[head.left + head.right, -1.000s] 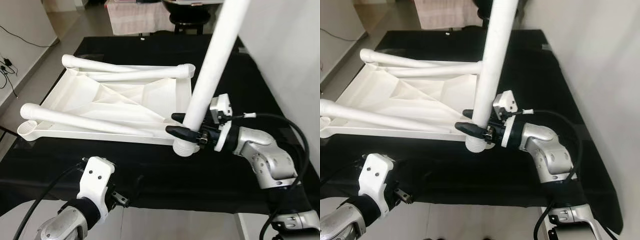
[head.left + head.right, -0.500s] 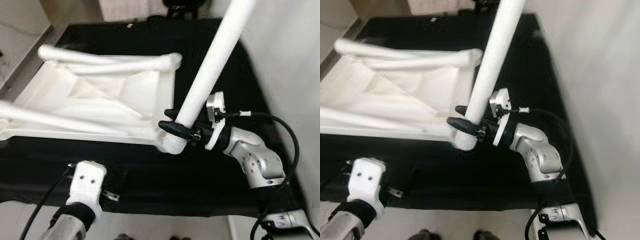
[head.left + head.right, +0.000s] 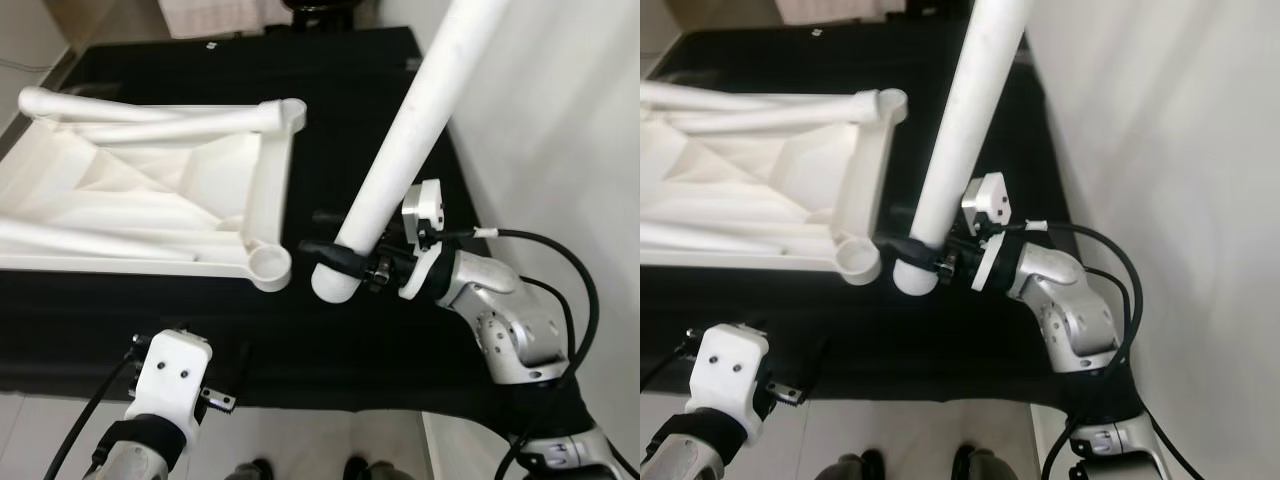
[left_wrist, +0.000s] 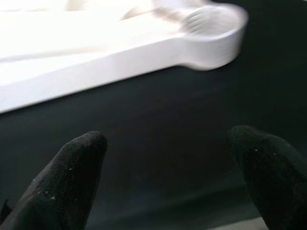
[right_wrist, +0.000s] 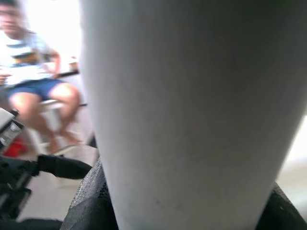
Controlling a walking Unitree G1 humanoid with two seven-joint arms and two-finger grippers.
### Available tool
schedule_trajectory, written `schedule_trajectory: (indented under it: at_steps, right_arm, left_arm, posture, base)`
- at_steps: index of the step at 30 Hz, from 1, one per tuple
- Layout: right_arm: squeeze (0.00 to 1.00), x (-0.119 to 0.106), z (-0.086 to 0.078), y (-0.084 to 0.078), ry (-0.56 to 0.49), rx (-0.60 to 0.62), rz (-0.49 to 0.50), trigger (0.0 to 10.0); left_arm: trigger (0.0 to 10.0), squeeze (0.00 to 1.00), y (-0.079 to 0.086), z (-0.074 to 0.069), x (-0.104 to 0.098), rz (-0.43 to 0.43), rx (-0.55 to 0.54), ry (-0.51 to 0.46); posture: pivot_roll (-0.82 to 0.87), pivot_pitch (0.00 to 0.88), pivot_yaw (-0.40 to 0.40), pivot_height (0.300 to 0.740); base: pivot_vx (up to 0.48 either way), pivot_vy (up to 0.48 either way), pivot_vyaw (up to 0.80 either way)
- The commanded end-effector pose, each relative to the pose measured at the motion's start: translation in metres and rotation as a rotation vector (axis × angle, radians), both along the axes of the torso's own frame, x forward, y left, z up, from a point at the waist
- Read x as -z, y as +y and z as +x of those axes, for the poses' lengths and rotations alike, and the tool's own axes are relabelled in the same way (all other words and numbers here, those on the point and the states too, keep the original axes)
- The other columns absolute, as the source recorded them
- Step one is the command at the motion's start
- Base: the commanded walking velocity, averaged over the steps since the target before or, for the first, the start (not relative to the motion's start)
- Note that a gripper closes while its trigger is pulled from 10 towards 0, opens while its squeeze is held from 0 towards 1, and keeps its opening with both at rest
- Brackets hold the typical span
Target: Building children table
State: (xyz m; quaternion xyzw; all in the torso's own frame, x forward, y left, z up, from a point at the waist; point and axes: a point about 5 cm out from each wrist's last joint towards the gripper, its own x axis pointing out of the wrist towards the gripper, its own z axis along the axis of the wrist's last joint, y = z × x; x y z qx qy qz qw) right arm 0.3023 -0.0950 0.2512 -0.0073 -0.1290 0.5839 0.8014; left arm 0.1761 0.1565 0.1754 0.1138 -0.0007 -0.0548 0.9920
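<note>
Just right of the upturned white tabletop's point(image 3: 150, 205) empty corner socket point(image 3: 268, 266), the right gripper point(image 3: 330, 250) clasps a white table leg point(image 3: 405, 150), tilted; the left gripper point(image 4: 168, 177) hangs near the tabletop, fingers parted.

White tabletop point(image 3: 150, 215) upside down on black cloth, white leg point(image 3: 405, 160) tilted, near corner socket point(image 3: 268, 267)

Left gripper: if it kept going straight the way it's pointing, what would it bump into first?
Probably the white tabletop's near edge, by its round corner socket. The open left gripper points at it over bare black cloth; depth is unclear.
</note>
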Motion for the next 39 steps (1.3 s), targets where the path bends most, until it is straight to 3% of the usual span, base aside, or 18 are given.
schedule_trajectory:
  at_steps: [1,5,12,21,27,29,34,39]
  right_arm:
    - [0.0,-0.005,0.001,0.002,-0.032,0.052,0.012,10.0]
    - [0.0,-0.005,0.002,0.002,-0.033,0.077,0.012,10.0]
    - [0.0,-0.004,0.014,-0.001,-0.032,0.254,0.033,10.0]
    - [0.0,-0.001,0.015,0.0,-0.057,0.279,0.0,10.0]
    - [0.0,0.002,0.012,0.001,-0.06,0.228,-0.026,10.0]
    - [0.0,0.009,0.014,-0.001,-0.066,0.158,-0.086,10.0]
    - [0.0,0.012,0.017,-0.003,-0.063,0.115,-0.121,10.0]
    - [0.0,0.007,0.03,-0.005,-0.048,0.053,-0.141,10.0]
  left_arm:
    - [10.0,0.0,-0.002,0.0,0.007,0.024,-0.009,0.026]
    - [10.0,0.0,-0.003,0.001,0.009,0.028,-0.008,0.035]
    - [10.0,0.0,-0.005,0.004,0.009,0.035,0.024,0.024]
    - [10.0,0.0,-0.01,0.007,0.011,-0.002,0.092,0.019]
    - [10.0,0.0,-0.013,0.008,0.012,-0.031,0.134,0.019]
    - [10.0,0.0,-0.014,0.008,0.013,-0.046,0.155,0.018]
    - [10.0,0.0,-0.016,0.007,0.013,-0.054,0.168,0.017]
    - [10.0,0.0,-0.019,0.002,0.012,-0.069,0.189,0.018]
  posture:
    - [0.02,0.298,-0.001,0.74]
    - [0.02,0.298,-0.001,0.74]
    - [0.02,0.291,-0.003,0.74]
    - [0.03,0.287,-0.001,0.74]
    - [0.03,0.279,0.003,0.74]
    - [0.04,0.282,0.005,0.74]
    - [0.04,0.286,0.004,0.74]
    - [0.05,0.312,-0.001,0.74]
  base:
    - [0.0,0.461,0.0]
    - [0.0,0.471,0.0]
    - [0.0,0.136,0.0]
    - [0.0,0.0,0.0]
    - [0.0,0.0,0.0]
    - [0.0,0.0,0.0]
    - [0.0,0.0,0.0]
    - [0.0,0.0,0.0]
